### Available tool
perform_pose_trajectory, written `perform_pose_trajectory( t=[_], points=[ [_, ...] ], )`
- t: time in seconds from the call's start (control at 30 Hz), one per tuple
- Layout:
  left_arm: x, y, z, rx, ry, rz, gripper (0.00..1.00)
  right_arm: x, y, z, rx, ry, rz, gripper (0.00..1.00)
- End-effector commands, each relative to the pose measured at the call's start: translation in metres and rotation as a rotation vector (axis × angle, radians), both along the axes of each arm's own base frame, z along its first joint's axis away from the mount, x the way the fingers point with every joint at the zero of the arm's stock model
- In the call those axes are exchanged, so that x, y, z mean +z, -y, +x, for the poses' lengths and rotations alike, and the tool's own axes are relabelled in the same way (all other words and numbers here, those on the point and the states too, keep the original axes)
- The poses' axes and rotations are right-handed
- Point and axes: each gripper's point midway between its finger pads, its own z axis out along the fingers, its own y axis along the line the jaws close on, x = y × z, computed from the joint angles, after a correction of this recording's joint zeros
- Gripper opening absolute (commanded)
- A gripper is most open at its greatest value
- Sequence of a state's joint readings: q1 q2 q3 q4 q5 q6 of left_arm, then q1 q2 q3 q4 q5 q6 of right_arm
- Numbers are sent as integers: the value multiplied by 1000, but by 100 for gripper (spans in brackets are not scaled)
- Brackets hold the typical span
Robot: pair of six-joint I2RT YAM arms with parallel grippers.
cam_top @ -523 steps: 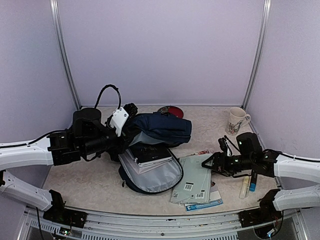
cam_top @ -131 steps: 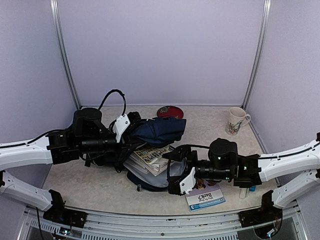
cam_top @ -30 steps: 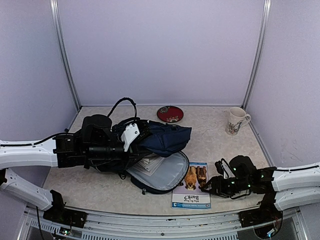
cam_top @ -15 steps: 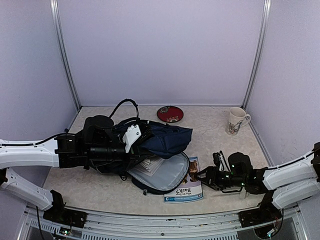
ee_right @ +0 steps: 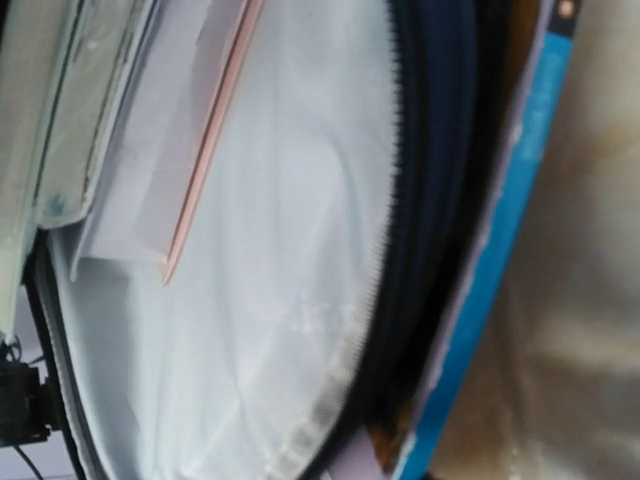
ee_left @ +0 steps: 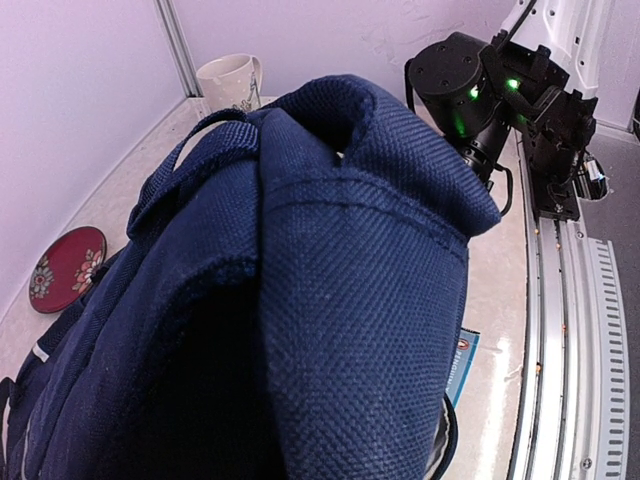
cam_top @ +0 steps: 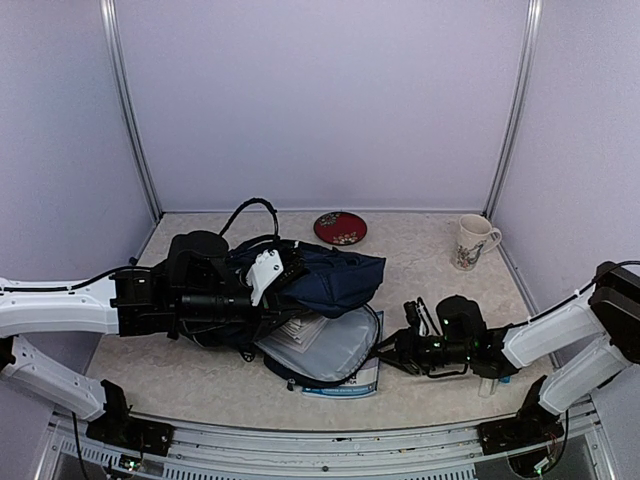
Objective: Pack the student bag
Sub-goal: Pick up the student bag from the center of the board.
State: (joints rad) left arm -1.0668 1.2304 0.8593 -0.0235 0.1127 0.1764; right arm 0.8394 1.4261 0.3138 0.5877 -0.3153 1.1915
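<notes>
The navy student bag (cam_top: pixel 330 275) lies mid-table with its main compartment open, grey lining (cam_top: pixel 335 350) up and books (cam_top: pixel 298 330) inside. My left gripper (cam_top: pixel 283 272) is shut on the bag's upper panel and holds it raised. Navy fabric (ee_left: pixel 330 300) fills the left wrist view and hides the fingers. My right gripper (cam_top: pixel 386 350) is low at the bag's right rim, part open at the edge of a blue-edged book (cam_top: pixel 345 386). The book lies flat, mostly tucked under the open flap. The right wrist view shows the lining (ee_right: pixel 250 300), the zip rim and the book's blue edge (ee_right: pixel 500 230); no fingers show.
A red plate (cam_top: pixel 340 227) sits at the back, and a mug (cam_top: pixel 472 240) stands at the back right. Pens (cam_top: pixel 488 385) lie by the right arm. The mug (ee_left: pixel 228 80) and plate (ee_left: pixel 65 270) also show in the left wrist view.
My right gripper has moved left along the table with the book, and the book has slid from open table to under the bag's flap. The left gripper still holds the panel up.
</notes>
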Motion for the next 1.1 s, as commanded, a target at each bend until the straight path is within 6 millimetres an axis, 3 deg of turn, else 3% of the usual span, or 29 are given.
perform_pose_trajectory(
  t=[0.0, 0.23, 0.5, 0.7, 0.8, 0.9, 1.0, 1.07],
  points=[
    [72, 22, -20, -114, 82, -212, 0, 9, -8, -1, 10, 20, 73, 35],
    [71, 21, -17, -99, 86, -204, 0, 8, -35, -12, 138, 13, 101, 29],
    [76, 16, -8, -41, 111, -199, 0, 6, -40, -9, 131, 24, 103, 21],
    [101, -30, 47, 280, 217, -183, 0, -9, -11, -2, 27, 10, -32, 28],
    [115, -45, 57, 331, 225, -193, 0, -19, 9, 3, -18, 13, -204, 33],
    [125, -60, 59, 398, 232, -129, 0, -13, 21, 10, -24, 79, -367, 37],
    [124, -89, 60, 502, 231, -68, 0, -4, 24, 20, -14, 151, -483, 40],
    [123, -112, 60, 574, 217, -56, 0, 2, 16, 26, 26, 209, -538, 41]
  ],
)
